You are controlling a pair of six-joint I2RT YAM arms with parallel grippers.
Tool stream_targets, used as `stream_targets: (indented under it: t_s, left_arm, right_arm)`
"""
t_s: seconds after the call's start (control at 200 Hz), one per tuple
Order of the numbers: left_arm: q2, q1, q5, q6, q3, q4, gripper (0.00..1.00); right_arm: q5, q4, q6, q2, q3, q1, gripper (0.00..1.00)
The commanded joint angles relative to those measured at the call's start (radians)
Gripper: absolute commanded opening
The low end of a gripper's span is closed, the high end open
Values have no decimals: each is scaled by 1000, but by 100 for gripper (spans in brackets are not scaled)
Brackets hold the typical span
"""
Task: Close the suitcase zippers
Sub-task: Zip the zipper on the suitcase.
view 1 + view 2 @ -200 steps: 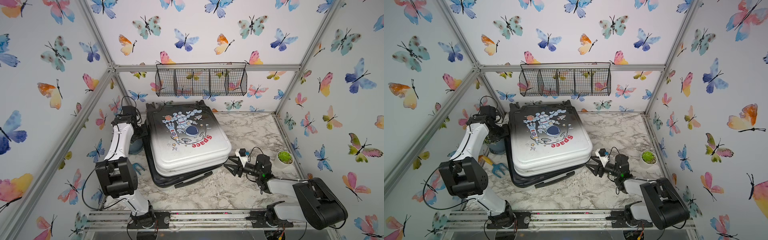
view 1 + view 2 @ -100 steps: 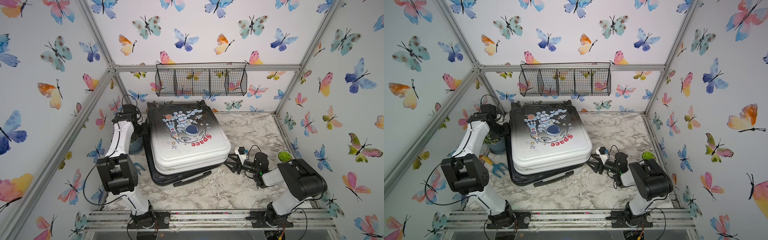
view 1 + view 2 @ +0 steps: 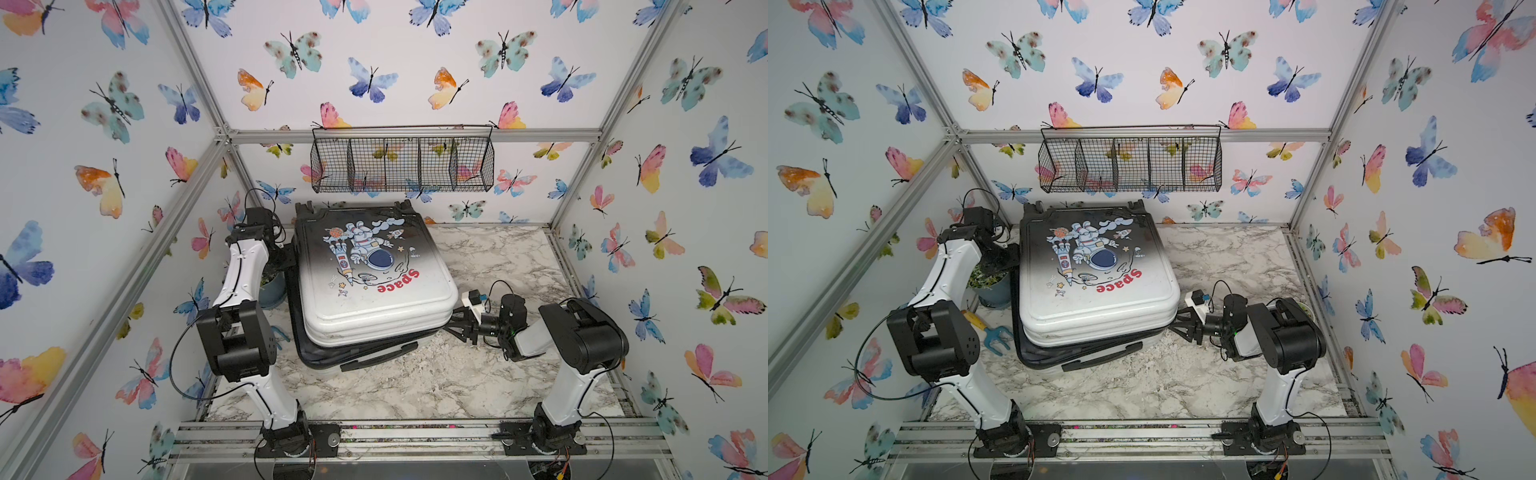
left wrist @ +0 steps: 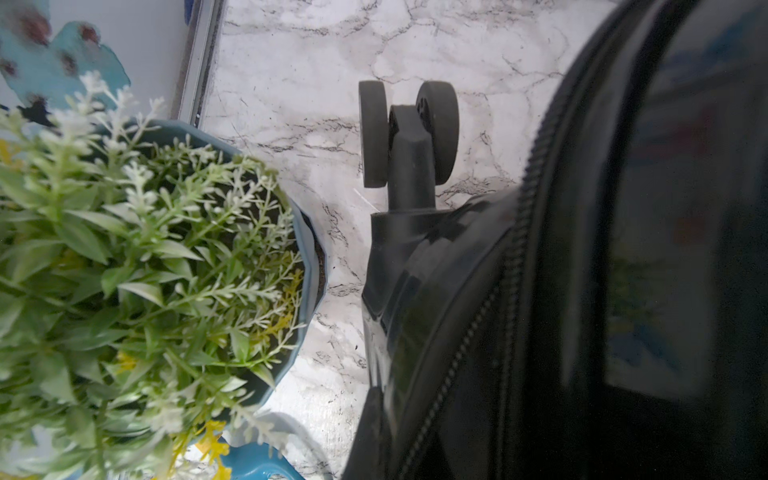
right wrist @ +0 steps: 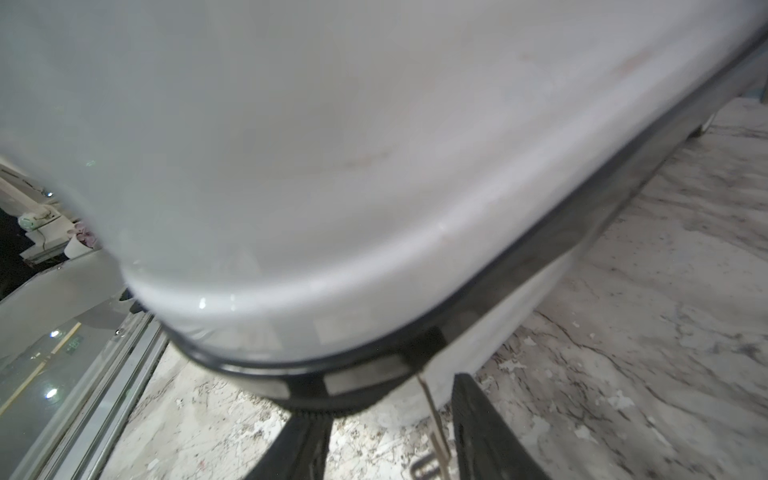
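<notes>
Left arm (image 3: 243, 270) extended forward, left gripper (image 3: 289, 257) closed; right arm (image 3: 582, 332) low, right gripper (image 3: 454, 326) parted.

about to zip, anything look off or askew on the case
Yes: on the suitcase the upper shell sits skewed over the lower shell, which sticks out along the front edge with a dark gap between, so the halves are not lined up.

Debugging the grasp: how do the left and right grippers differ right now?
The left gripper is shut; the right gripper has its jaws apart. The left sits at the suitcase wheel end, beside the potted plant; the right is at its white near corner. Both face the zipper band.
</notes>
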Motion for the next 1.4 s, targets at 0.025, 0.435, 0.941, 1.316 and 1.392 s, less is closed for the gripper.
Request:
stream_targets:
  t_s: [0.025,0.435,0.941,1.316,1.392]
  left_arm:
    - [-42,-10,161,12,72,116,0]
    - [-11,-20,158,2,110,93,0]
    - [-26,-25,-2,-113,77,69,0]
    - [-14,-25,-291,-261,111,-12,0]
    - [-11,-25,-293,-303,117,-27,0]
  right_arm:
    - [-65,34,7,21,43,4,44]
    - [-79,142,109,99,91,5,22]
    - [131,-526,-211,-198,57,5,2]
    - [288,-497,-36,-510,-163,32,2]
    - [336,-596,-68,-568,-149,100,2]
